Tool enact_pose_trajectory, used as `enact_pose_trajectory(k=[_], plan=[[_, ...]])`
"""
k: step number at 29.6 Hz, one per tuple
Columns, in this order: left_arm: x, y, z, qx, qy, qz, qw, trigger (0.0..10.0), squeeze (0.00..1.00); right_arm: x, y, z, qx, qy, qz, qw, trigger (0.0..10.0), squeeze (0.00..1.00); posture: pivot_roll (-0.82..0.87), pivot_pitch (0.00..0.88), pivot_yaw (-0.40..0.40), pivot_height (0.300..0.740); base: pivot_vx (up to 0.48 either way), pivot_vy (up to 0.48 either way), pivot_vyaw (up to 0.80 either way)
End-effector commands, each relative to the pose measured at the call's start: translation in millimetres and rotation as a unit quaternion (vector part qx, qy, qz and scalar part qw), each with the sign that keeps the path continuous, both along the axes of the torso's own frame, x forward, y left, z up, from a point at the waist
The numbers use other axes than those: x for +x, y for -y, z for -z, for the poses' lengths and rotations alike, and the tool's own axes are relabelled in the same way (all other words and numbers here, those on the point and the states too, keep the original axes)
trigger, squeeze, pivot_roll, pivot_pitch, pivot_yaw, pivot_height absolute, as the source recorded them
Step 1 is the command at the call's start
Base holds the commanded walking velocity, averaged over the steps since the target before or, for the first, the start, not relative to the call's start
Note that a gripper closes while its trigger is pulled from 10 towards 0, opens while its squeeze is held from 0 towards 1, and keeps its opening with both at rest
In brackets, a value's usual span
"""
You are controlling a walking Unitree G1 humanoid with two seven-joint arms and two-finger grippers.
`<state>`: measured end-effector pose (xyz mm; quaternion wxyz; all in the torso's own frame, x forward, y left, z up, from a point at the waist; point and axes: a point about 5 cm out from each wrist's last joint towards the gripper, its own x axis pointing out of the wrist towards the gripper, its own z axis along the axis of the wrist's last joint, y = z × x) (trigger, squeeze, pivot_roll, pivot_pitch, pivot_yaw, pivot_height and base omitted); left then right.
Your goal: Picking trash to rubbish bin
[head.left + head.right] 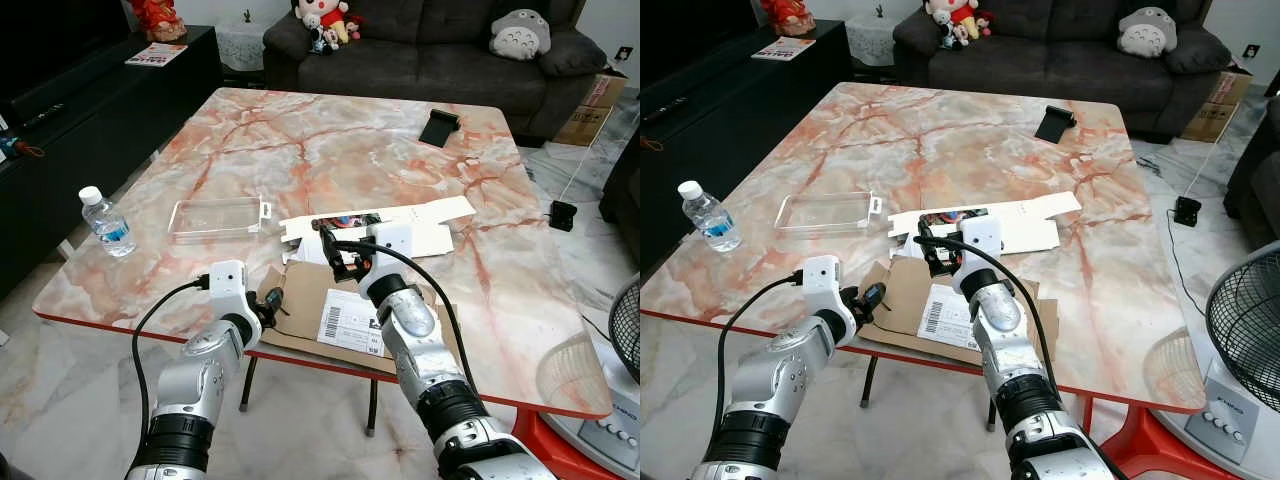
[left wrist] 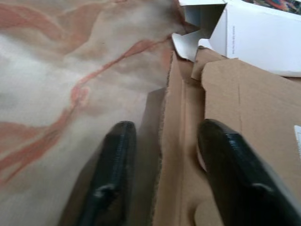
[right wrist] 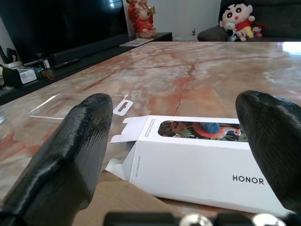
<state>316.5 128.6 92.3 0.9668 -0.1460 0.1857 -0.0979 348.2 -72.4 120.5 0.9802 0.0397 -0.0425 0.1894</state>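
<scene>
Cardboard sheet (image 1: 335, 310), lower centre: left gripper (image 2: 162, 155) spread, straddling its edge; seat deeper before pinching. Right gripper (image 3: 176, 141) spread, facing white Honor box (image 3: 202, 165).

We have two silver metallic arms, each built of rounded segments joined by black ribbed collars near the lower forearm. Each wrist carries a white box-shaped camera housing, fed by a black cable that loops freely alongside the arm. The left gripper (image 2: 162, 176) and the right gripper (image 3: 181, 155) each end in two long black fingers (image 2: 113, 174) with rounded tips and a matte, finely textured surface.
</scene>
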Motion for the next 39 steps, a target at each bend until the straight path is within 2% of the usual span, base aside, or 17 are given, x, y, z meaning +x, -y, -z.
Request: enact_pose_trajectory(k=[1,39], plan=[[-2.9,9.2,6.3,-0.008,-0.025,0.022,0.999,0.0,0.00,0.9,-1.8,-0.1,-0.002,-0.005,-0.004,1.000,10.0,0.00,0.01,0.048,-0.017,0.740,0.000,0.000,0.00],[-5.1,18.1,-1.2,-0.008,-0.013,0.056,0.998,0.0,0.00,0.1,-2.6,2.8,0.003,-0.013,-0.007,1.000,10.0,0.00,0.01,0.049,-0.019,0.740,0.000,0.000,0.00]])
